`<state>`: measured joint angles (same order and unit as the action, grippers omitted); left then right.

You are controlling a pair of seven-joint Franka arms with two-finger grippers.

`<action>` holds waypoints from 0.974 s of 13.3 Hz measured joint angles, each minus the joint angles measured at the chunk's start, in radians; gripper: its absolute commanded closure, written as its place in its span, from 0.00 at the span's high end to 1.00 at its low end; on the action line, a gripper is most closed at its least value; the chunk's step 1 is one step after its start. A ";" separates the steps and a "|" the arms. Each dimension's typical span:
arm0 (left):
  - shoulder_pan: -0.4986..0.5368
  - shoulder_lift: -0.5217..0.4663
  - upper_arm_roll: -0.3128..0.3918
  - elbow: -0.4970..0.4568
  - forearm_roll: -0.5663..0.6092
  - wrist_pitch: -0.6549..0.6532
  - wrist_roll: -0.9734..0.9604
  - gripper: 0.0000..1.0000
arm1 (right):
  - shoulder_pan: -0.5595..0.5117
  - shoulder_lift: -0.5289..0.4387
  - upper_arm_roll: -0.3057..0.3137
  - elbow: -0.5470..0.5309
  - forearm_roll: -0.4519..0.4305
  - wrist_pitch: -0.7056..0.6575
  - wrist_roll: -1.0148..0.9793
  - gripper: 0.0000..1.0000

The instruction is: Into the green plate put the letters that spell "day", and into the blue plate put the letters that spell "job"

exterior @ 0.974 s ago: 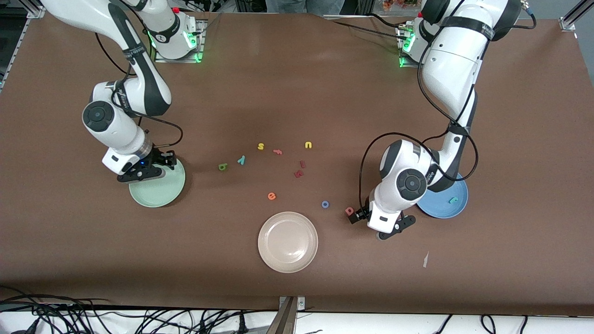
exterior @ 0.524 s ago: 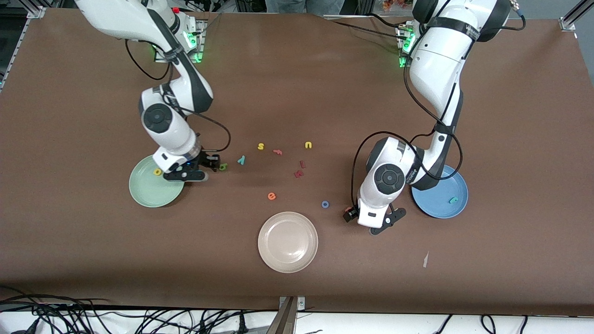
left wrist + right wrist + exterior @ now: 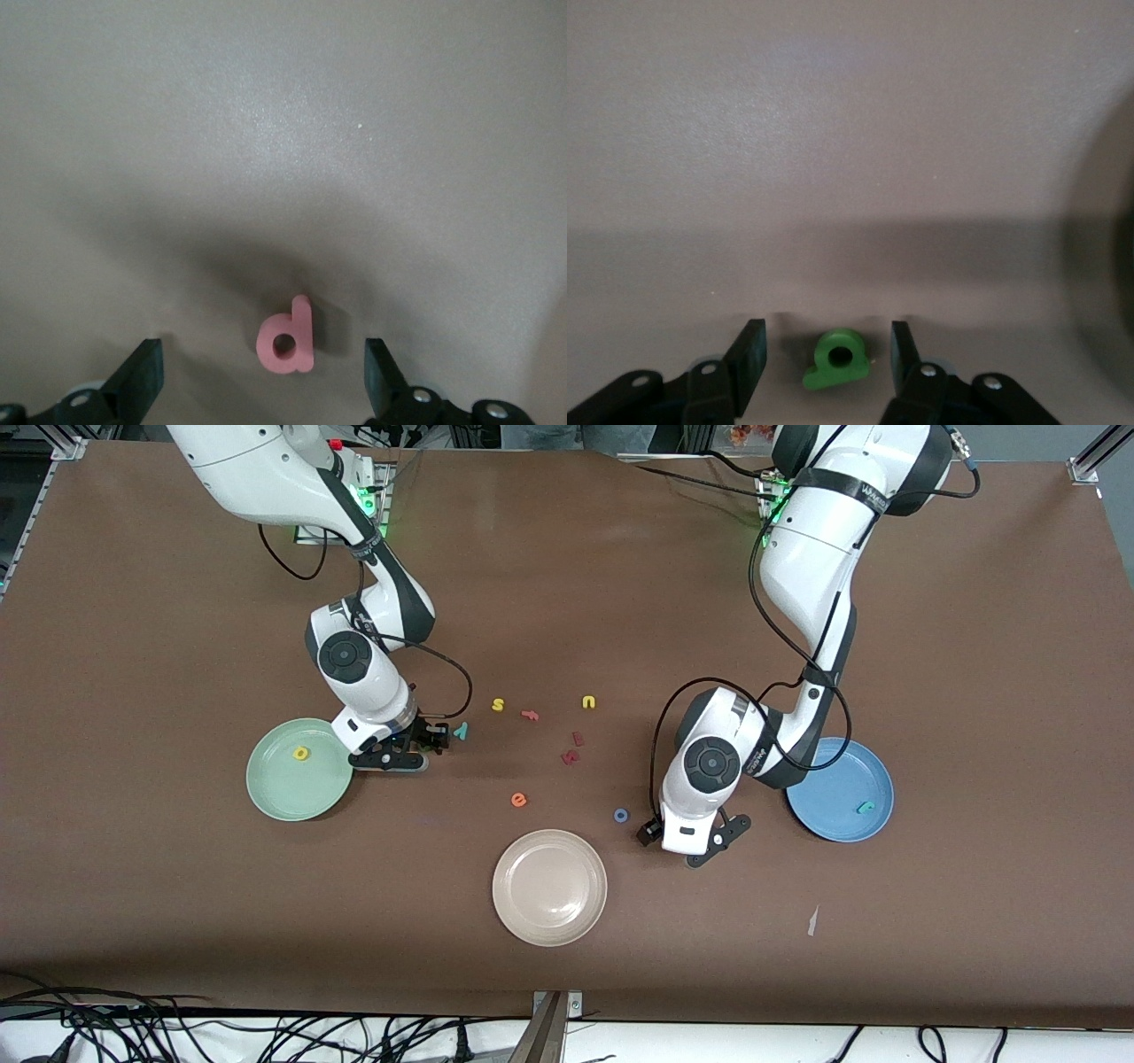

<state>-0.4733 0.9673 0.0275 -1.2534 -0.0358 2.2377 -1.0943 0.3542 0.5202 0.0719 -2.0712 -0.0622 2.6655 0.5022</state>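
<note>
The left claw [image 3: 257, 376] straddles the pink foam "d" [image 3: 286, 337], fingers spread wide; the right claw [image 3: 827, 359], half-open, brackets the green foam "d" [image 3: 834, 359] on the brown tabletop [image 3: 567, 584].

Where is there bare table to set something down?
Bare table lies between the beige plate and the green plate, and on the camera side of the blue plate. Loose letters crowd the middle, around the orange "e".
</note>
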 measured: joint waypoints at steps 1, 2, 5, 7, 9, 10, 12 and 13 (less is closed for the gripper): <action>0.000 0.003 0.002 0.001 0.000 0.000 0.000 0.83 | 0.000 0.003 0.000 -0.009 0.000 0.014 0.000 0.58; 0.000 0.004 0.002 0.001 0.000 0.000 0.000 0.78 | 0.000 0.007 0.000 -0.015 0.000 0.022 0.000 0.52; -0.002 0.008 0.003 0.002 0.000 0.000 0.000 0.47 | 0.000 0.008 -0.003 -0.019 -0.002 0.026 0.000 0.36; -0.009 0.008 0.003 0.007 0.011 0.000 0.000 0.34 | 0.001 0.005 -0.002 -0.019 -0.002 0.027 0.002 0.27; -0.015 0.008 0.002 0.013 0.037 0.000 -0.001 0.19 | 0.002 0.000 -0.001 -0.020 -0.002 0.027 0.002 0.23; -0.017 0.008 0.003 0.015 0.040 0.000 -0.001 0.14 | 0.002 -0.001 -0.001 -0.024 -0.002 0.028 0.002 0.21; -0.017 0.008 0.002 0.015 0.042 0.000 -0.001 0.00 | 0.002 -0.003 -0.002 -0.025 -0.002 0.029 0.002 0.20; -0.017 0.008 0.002 0.015 0.045 0.000 -0.001 0.00 | 0.002 -0.003 -0.002 -0.025 -0.002 0.029 0.001 0.21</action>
<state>-0.4908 0.9749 0.0297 -1.2380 0.0094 2.2373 -1.0952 0.3559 0.5170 0.0703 -2.0967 -0.0643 2.6943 0.5031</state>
